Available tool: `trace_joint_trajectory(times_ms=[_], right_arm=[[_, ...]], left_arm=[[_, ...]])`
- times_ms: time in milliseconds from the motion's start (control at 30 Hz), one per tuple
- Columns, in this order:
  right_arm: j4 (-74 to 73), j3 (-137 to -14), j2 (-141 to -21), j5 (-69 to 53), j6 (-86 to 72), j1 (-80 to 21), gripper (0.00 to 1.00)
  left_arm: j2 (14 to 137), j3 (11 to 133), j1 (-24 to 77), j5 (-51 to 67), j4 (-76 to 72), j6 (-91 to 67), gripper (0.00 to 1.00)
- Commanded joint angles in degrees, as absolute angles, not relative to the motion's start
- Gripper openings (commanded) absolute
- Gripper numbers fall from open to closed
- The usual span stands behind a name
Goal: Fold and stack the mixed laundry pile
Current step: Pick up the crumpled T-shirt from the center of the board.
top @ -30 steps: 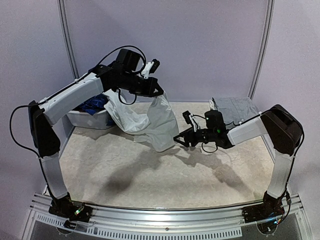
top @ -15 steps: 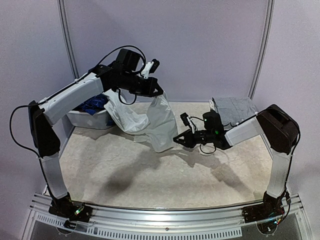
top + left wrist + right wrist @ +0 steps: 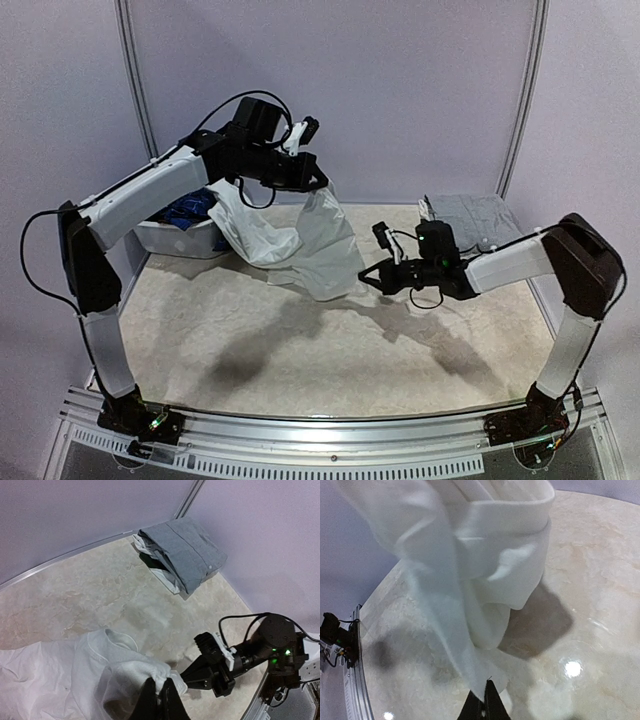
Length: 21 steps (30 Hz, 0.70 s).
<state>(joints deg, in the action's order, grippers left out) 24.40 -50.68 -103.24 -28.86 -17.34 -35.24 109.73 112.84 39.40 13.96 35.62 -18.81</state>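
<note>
Over on the left, a white basket [image 3: 165, 240] sits at the far edge of the table [image 3: 300, 350] with blue cloth [image 3: 190, 208] bunched inside it. One end of the white garment [image 3: 325, 245] trails back toward that basket. The rest of it is lifted high by the left gripper [image 3: 315, 180], whose fingers [image 3: 150, 700] are pinched tight on a bunched fold at its top.

From there the garment hangs lengthwise, its long axis running down from the raised gripper toward the table and slanting a little to the right, with the lower end clear of the surface.

At that lower right corner is the right gripper [image 3: 366, 277], held low over the table. Its fingertips [image 3: 492, 707] are drawn together and appear to nip the thin bottom edge of the cloth.

Farther right, a folded grey stack [image 3: 470, 215] lies in the back corner, well apart from the hanging garment.
</note>
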Motion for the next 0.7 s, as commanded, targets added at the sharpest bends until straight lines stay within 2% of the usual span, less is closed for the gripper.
trace_joint_trajectory(times_ms=[0,100,200,300,333,467,667], right_arm=[[10.21,-46.95,-89.07,-15.57,-23.16,-35.52,0.02],[-0.17,-42.06,-75.78,-7.33,-28.19,-35.52,0.02],[-9.90,-36.42,-61.36,0.73,-33.62,-34.94,0.01],[-20.37,-35.49,-42.60,6.27,-37.78,-34.00,0.01],[-24.20,-36.42,-36.02,8.41,-38.30,-33.86,0.01],[-37.31,-41.16,-24.98,18.59,-38.66,-33.61,0.01],[-42.05,-42.93,-21.15,21.96,-38.63,-33.58,0.01]], left_arm=[[114.87,116.00,42.06,15.55,31.05,-23.01,0.08],[120.49,122.00,43.91,16.86,32.75,-23.41,0.27],[125.20,128.76,45.64,16.85,36.42,-21.87,0.65],[125.85,129.56,46.63,13.82,37.48,-21.05,0.97],[125.45,129.06,46.74,12.74,37.45,-20.86,0.99],[121.26,124.95,47.58,6.34,37.58,-19.22,1.00],[112.13,114.46,48.50,-4.70,36.73,-17.03,0.99]])
